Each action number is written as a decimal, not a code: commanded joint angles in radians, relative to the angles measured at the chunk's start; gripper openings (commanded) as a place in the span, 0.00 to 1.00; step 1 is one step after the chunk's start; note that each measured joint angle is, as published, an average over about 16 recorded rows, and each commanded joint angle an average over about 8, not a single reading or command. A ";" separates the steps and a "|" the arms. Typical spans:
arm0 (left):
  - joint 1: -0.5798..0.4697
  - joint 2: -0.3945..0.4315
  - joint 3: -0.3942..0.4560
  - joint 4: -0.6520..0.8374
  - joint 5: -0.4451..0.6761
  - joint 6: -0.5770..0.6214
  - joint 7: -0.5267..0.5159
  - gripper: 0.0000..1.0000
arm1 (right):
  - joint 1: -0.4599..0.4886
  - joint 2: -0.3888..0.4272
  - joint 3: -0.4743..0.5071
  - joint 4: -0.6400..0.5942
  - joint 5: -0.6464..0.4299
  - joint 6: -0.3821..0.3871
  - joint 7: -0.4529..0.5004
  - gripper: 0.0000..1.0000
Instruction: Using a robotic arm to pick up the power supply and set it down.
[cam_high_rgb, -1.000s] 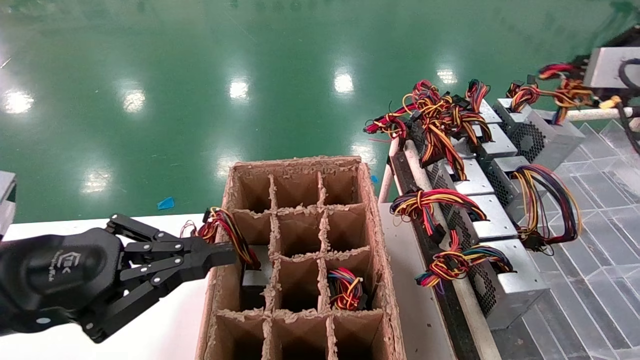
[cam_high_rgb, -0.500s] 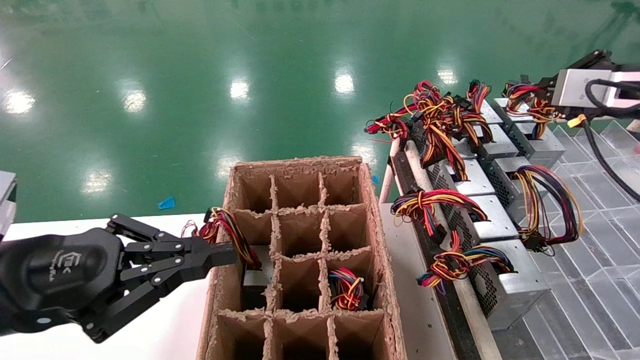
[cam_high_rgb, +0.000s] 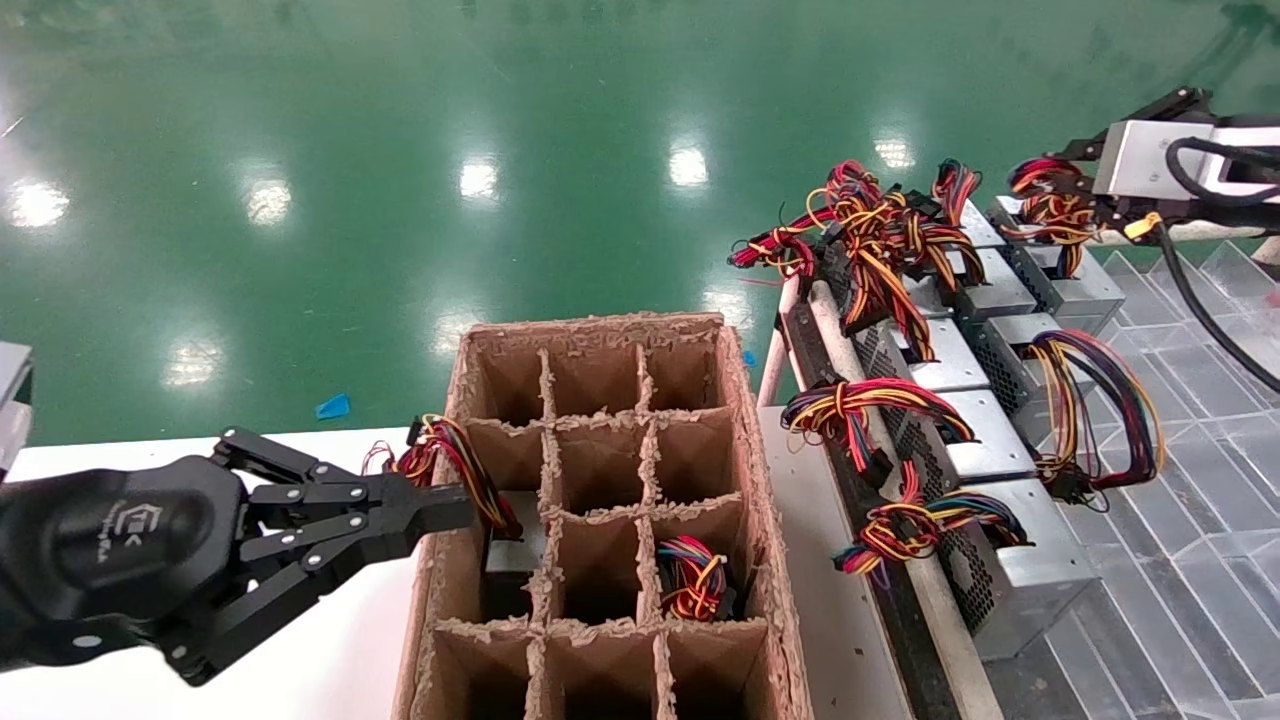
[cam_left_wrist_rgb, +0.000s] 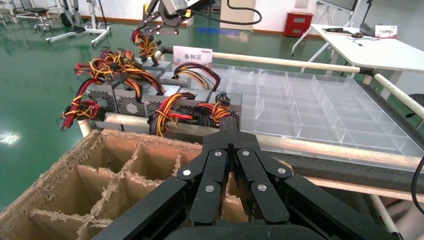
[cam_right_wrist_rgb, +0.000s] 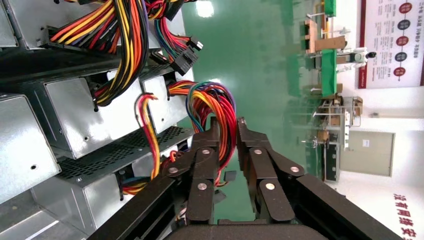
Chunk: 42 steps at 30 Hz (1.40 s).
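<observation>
- Right gripper (cam_right_wrist_rgb: 227, 131) fingers pinch the power supply (cam_right_wrist_rgb: 165, 107)'s wire bundle between them.
- Left gripper (cam_high_rgb: 440, 508), fingers pressed together, rests beside the cardboard box (cam_high_rgb: 745, 480).

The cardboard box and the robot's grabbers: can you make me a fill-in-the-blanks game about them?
1. The cardboard box is split into ___ columns of little compartments.
2. The shiny floor behind the box is coloured ___.
3. The left gripper, at the box's left wall, has its fingers ___ (open or shut).
4. The right gripper, over by the metal boxes, has colourful ___ between its fingers.

Missing words: three; green; shut; wires.
</observation>
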<state>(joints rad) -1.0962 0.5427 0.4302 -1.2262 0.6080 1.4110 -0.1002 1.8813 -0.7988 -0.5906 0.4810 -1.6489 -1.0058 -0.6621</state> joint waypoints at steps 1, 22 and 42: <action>0.000 0.000 0.000 0.000 0.000 0.000 0.000 0.00 | 0.004 -0.003 0.000 -0.006 0.001 -0.004 -0.004 1.00; 0.000 0.000 0.000 0.000 0.000 0.000 0.000 0.00 | -0.073 0.035 0.067 0.106 0.178 -0.157 0.124 1.00; 0.000 0.000 0.000 0.000 0.000 0.000 0.000 0.73 | -0.349 0.092 0.159 0.368 0.456 -0.282 0.397 1.00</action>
<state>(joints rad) -1.0962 0.5427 0.4302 -1.2262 0.6080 1.4110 -0.1002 1.5326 -0.7065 -0.4317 0.8489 -1.1926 -1.2880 -0.2654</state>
